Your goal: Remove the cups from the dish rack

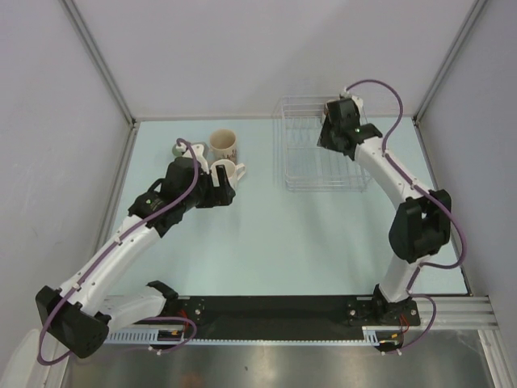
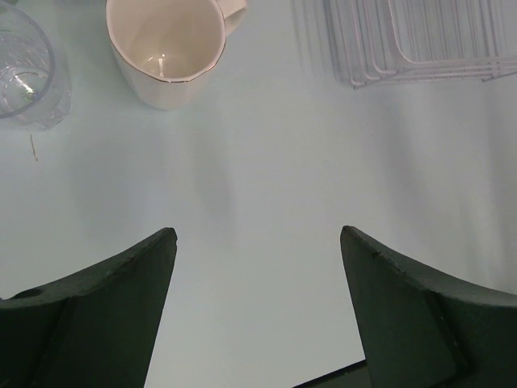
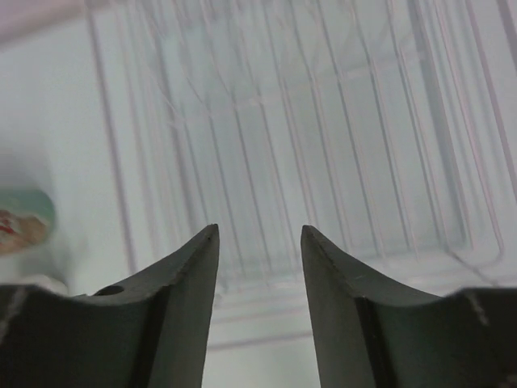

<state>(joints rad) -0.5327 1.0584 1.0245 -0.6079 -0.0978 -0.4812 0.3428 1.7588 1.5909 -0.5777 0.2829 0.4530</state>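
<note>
Hovering the right gripper (image 3: 259, 231), parted and empty, over the rack (image 1: 323, 187) at the worktop's (image 1: 307, 242) far right, with left gripper (image 2: 257, 236) wide, empty beside the cups (image 2: 166, 48) far left. Check the rack's hidden corner first.

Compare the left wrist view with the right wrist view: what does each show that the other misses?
Only left wrist: a white handled cup upright on the table, a clear cup beside it, and the left gripper, open and empty. Only right wrist: the wire floor of the dish rack, no cup in the part shown, a blurred pale green object at the left edge, and the right gripper, open and empty. Both: the dish rack, just a corner in the left wrist view, and the table.
</note>
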